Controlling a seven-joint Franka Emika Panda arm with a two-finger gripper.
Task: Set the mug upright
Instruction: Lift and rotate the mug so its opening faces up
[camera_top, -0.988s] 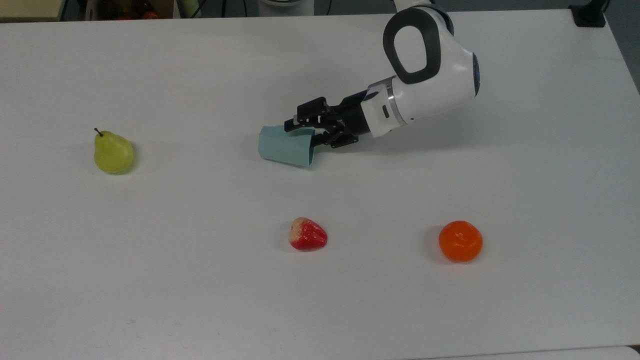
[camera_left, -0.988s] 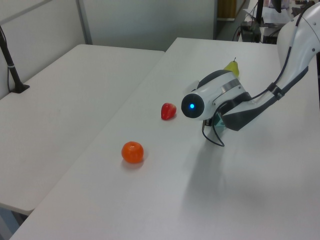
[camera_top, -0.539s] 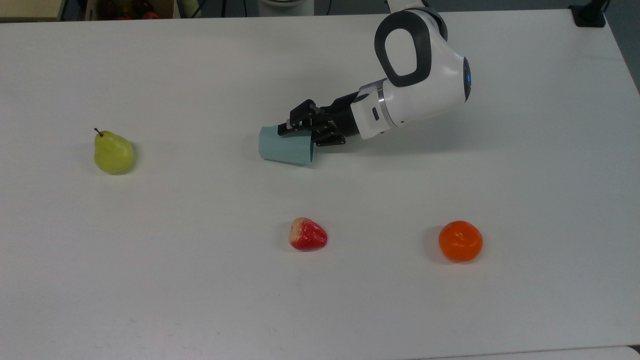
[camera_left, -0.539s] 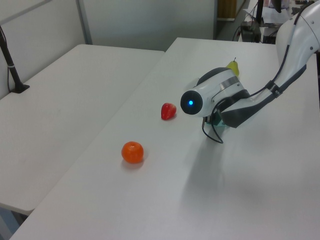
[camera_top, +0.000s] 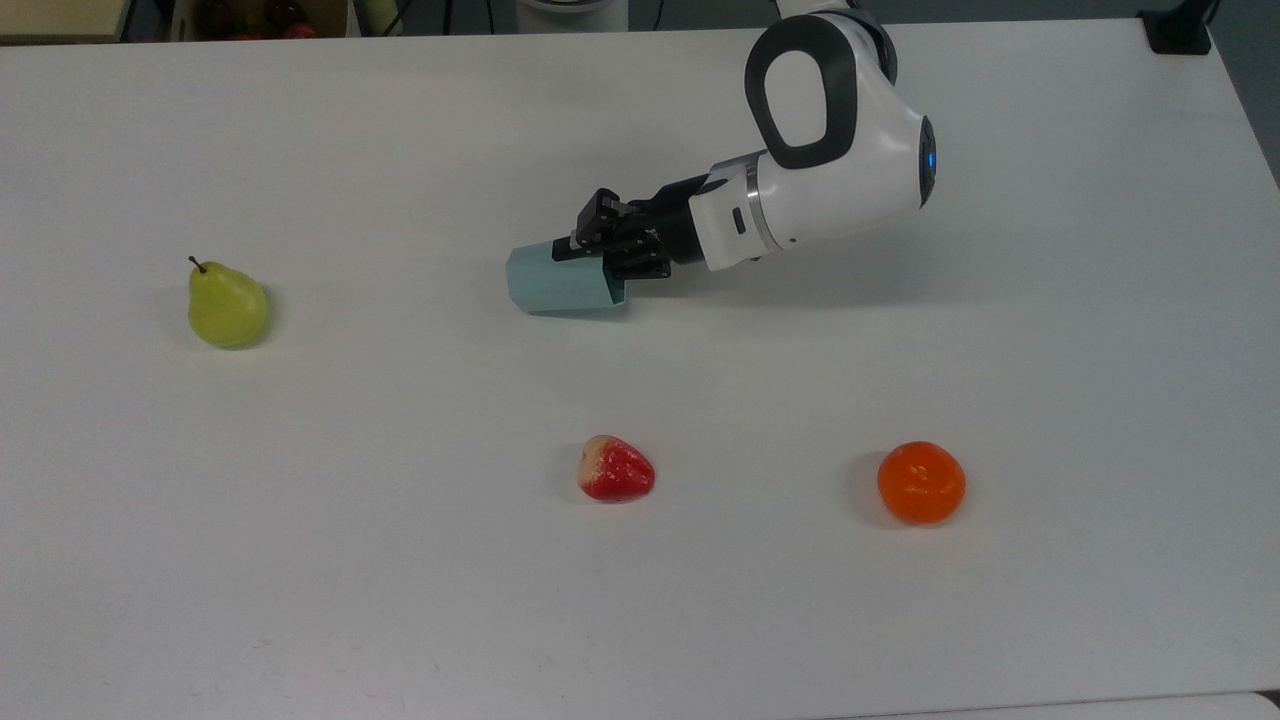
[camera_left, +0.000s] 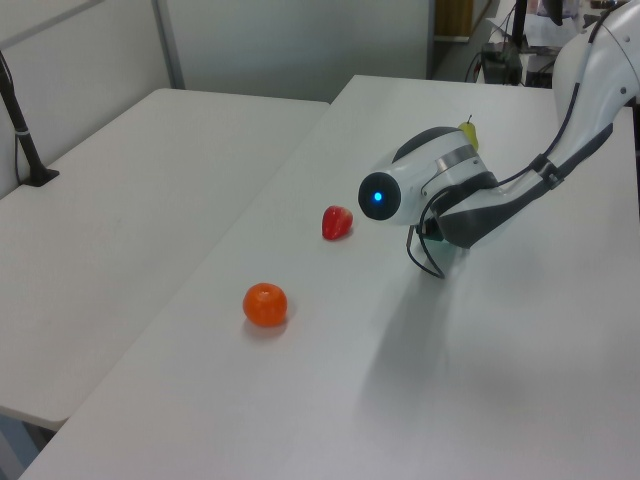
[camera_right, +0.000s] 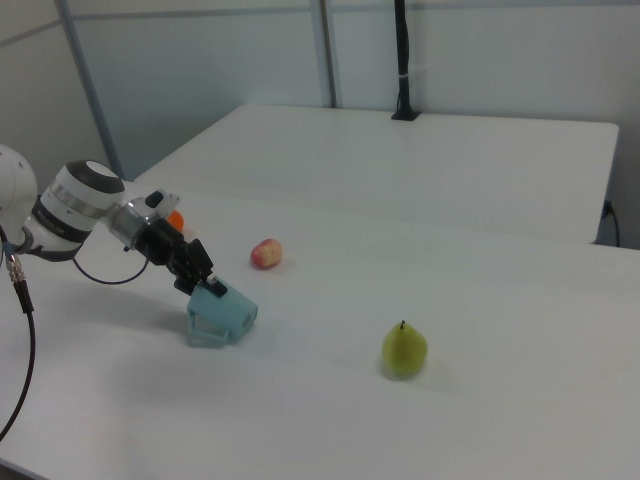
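The black, blocky hand (camera_top: 596, 245) reaches low over the worktop (camera_top: 400, 560) on a glossy white, rounded arm (camera_top: 820, 150) and is clamped on the rim of the mug (camera_top: 560, 283), one finger (camera_right: 212, 290) hooked into the open mouth and the other against the outer wall. The mug is a matte, pale blue-green faceted cup with flat tapering sides; it lies on its side near the worktop's middle, its narrow base pointing toward the top view's left and its wide mouth toward the hand. In the right view its angular open end (camera_right: 205, 325) faces away from the camera. The worktop is a smooth, plain white slab. Well apart from the mug sit a waxy yellow-green pear (camera_top: 226, 305) with a dark stem, a dimpled red strawberry-shaped piece (camera_top: 615, 469) with a pale end, and a round, shiny orange (camera_top: 921, 483).
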